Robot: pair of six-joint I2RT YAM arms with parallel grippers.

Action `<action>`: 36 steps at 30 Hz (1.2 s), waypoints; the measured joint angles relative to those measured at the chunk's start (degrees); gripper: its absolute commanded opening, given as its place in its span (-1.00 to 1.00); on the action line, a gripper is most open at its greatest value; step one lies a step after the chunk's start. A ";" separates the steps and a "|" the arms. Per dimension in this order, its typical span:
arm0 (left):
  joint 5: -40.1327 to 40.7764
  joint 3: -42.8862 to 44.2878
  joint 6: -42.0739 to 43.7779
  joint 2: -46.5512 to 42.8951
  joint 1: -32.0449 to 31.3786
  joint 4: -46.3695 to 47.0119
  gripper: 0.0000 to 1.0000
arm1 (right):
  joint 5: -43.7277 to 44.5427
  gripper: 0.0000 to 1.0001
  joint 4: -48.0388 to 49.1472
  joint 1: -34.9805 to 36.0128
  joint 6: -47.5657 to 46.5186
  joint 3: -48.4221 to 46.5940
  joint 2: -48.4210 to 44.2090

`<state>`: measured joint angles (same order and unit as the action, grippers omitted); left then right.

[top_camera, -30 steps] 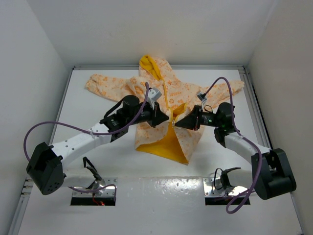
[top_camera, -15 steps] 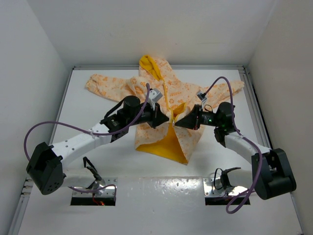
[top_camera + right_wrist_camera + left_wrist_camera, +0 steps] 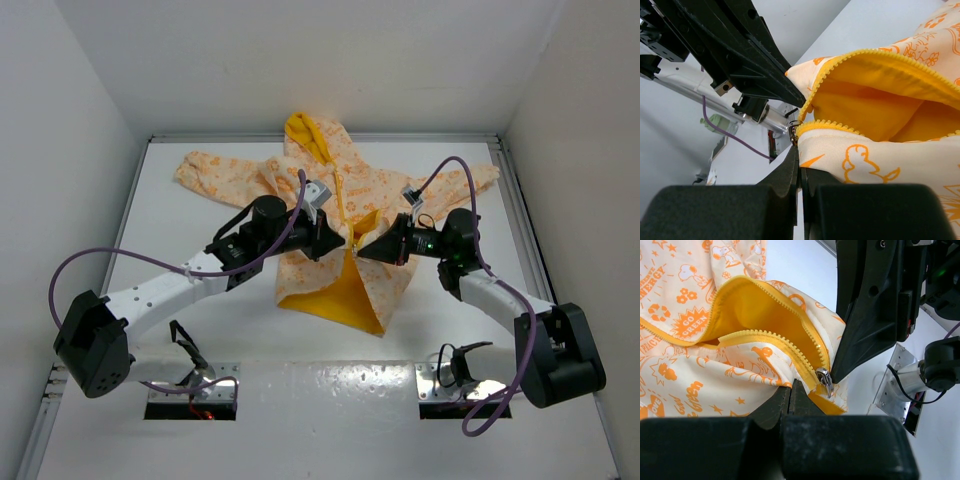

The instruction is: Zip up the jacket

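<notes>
On the white table (image 3: 165, 225), the jacket (image 3: 345, 180) lies spread in the upper centre of the top view, with its sleeves out to both sides and its hood toward the top edge. It is soft cream cloth printed in orange, and a smooth yellow lining shows where the lower front gapes in a triangle. In the left wrist view the print reads GO GREEN (image 3: 687, 326) at centre left and "ENERGY" at upper left. The left gripper (image 3: 337, 240) has its black fingers pressed together on the cream cloth just under the toothed yellow zipper (image 3: 775, 340), left of the metal slider (image 3: 824, 378). The right gripper (image 3: 363, 249) faces it, likewise pinched closed on the slider's metal pull.
</notes>
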<state>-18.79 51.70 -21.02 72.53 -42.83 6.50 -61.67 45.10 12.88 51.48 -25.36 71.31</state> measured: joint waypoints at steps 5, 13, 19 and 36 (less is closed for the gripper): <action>-0.07 0.00 0.00 0.00 0.00 0.00 -1.00 | 0.02 -1.00 0.00 0.00 -0.02 0.00 0.00; -0.55 0.00 0.00 0.00 0.00 0.07 -1.00 | 0.15 -1.00 -0.02 0.00 -0.04 0.00 0.00; -0.66 0.00 0.00 0.00 0.00 0.13 -1.00 | 0.42 -1.00 -0.15 0.00 -0.09 0.00 0.00; 0.17 1.03 -0.04 0.00 0.02 0.39 -1.00 | 1.27 -1.00 -0.15 0.00 -0.26 0.00 0.00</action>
<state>-18.61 52.73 -21.06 72.53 -42.81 6.90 -60.40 44.95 12.88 51.22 -25.36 71.31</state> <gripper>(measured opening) 0.009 0.003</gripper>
